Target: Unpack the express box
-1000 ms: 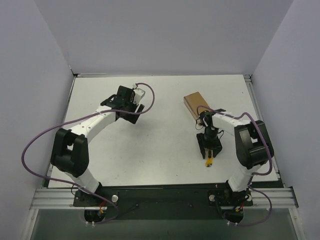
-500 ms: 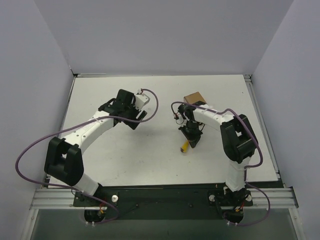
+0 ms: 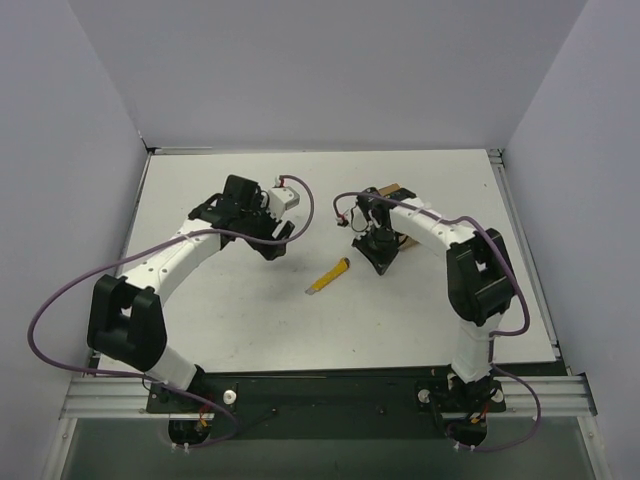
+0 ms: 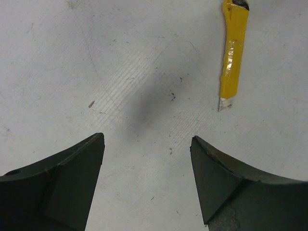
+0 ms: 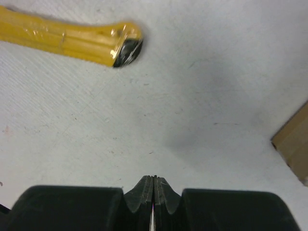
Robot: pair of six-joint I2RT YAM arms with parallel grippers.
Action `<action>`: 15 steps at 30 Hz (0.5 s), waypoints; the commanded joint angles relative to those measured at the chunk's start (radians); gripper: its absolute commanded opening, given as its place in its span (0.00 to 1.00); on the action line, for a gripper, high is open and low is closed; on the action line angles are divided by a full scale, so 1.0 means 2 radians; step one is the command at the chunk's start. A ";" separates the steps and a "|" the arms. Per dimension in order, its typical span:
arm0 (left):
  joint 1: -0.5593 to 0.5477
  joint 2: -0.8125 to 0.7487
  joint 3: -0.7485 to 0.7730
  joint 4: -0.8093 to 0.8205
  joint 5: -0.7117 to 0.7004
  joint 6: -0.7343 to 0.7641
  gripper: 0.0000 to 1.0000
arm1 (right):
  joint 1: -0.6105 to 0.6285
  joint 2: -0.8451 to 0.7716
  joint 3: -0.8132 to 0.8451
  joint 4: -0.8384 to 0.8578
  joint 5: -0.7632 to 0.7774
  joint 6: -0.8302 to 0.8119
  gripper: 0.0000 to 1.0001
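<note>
1. Utility knife [image 3: 328,277]: half a sec ago it stuck out of the R tool [image 5: 154,185]. Now it lies free near mid tabletop [image 3: 220,310], btwn the two tools, touching neither.
2. R arm has swung in from the front-right toward centre. R tool is now pressed fully shut w/ nothing btwn its fingers, low over bare tabletop. The knife's black butt end is ahead-left in the wrist view.
3. L arm has barely shifted. L tool [image 4: 147,144] has the same wide gape, empty, low over the tabletop. The knife's silvery tip is ahead and to the right in its wrist view.
4. Express box [image 5: 294,144]: still at back right of tabletop, same spot as 1 s ago. Then most of its top showed from above; now the R arm covers most of it, w/ only brown slivers either side of the arm.
5. Box look: plain kraft-brown cardboard, no print visible. R wrist view gets just one corner at the frame's right edge, near the R tool but apart from it. Flaps open or shut: can't tell.
</note>
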 commanded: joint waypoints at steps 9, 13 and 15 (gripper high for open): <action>0.053 0.034 0.023 -0.005 0.050 -0.044 0.81 | -0.039 -0.060 0.042 0.031 -0.184 -0.244 0.99; 0.074 -0.006 0.001 -0.001 0.027 -0.046 0.81 | -0.006 -0.027 0.031 0.052 -0.188 -0.357 0.86; 0.076 -0.019 -0.007 -0.010 0.010 -0.042 0.80 | 0.007 -0.016 0.019 0.068 -0.186 -0.380 0.79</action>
